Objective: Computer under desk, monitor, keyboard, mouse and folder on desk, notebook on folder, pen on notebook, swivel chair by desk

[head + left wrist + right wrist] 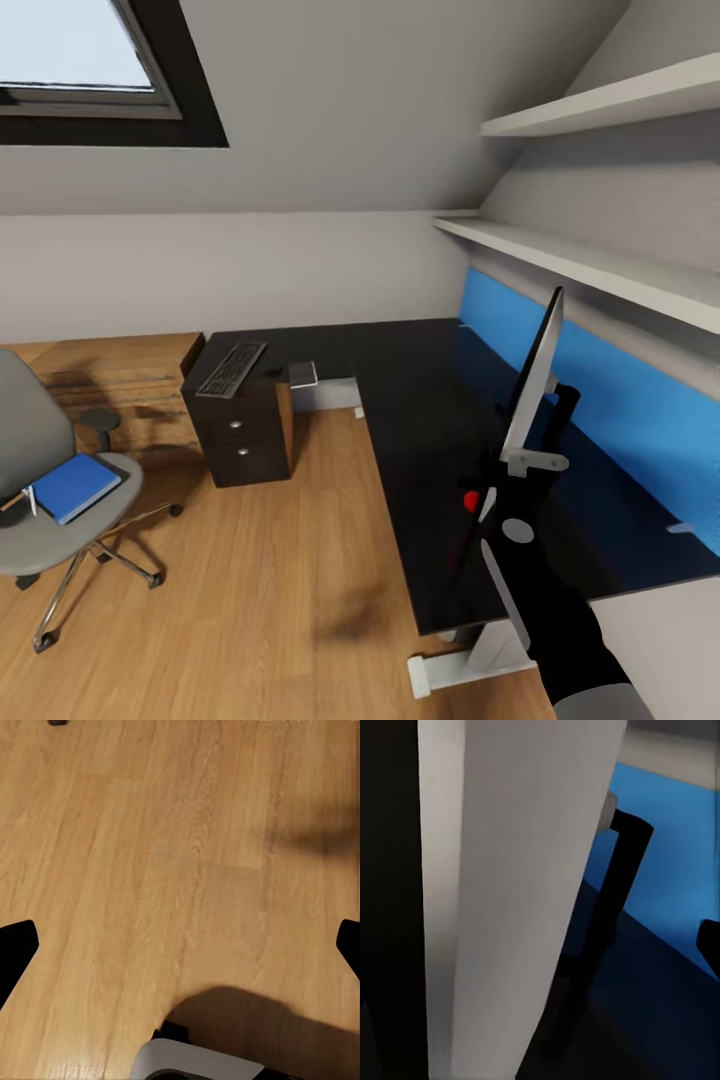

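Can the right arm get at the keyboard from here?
Probably not. The right gripper sits at the monitor, apparently gripping its lower edge, on the near desk wing. The keyboard lies across the desk at the far left end, above the drawers, likely beyond reach without repositioning.

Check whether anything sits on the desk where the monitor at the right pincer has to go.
Nothing visible does. The monitor is edge-on at the right pincer, over a bare black stretch of the desk in front of the blue back panel. The keyboard and a small grey item lie at the desk's far end, well apart.
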### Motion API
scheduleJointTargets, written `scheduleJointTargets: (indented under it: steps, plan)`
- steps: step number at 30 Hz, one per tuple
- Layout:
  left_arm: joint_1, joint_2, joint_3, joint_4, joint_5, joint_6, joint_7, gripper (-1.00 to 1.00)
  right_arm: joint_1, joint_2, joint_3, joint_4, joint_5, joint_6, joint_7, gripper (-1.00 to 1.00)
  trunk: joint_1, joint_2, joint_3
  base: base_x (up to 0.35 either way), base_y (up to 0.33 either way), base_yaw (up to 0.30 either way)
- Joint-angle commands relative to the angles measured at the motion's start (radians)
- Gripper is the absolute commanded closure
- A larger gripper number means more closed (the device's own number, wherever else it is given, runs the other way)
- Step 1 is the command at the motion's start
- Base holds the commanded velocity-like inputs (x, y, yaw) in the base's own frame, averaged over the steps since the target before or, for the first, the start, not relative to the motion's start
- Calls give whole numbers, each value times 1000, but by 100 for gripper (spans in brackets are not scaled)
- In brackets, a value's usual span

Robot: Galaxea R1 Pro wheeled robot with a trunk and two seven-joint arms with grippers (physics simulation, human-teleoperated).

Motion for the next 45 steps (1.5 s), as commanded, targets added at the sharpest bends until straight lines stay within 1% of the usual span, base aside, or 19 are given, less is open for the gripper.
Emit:
scheduleJointTargets:
  steps: [1,16,41,45]
  plan:
    - [0,0,-2,0,0,-3,3,-100,-1,0,1,-1,8,10,-5,-100,0,-2,-1,0,0,-102]
    - [0,0,-2,0,0,-3,3,-100,-1,1,3,1,5,9,-5,-100,0,-2,4,0,0,-37]
    - [0,0,-1,-1,0,-3,5,-100,0,4,6,1,4,10,-4,-100,0,-2,31,0,0,-166]
    - [0,0,0,-1,0,-3,5,-100,1,4,6,1,4,10,-4,-100,0,-2,35,0,-93,-153]
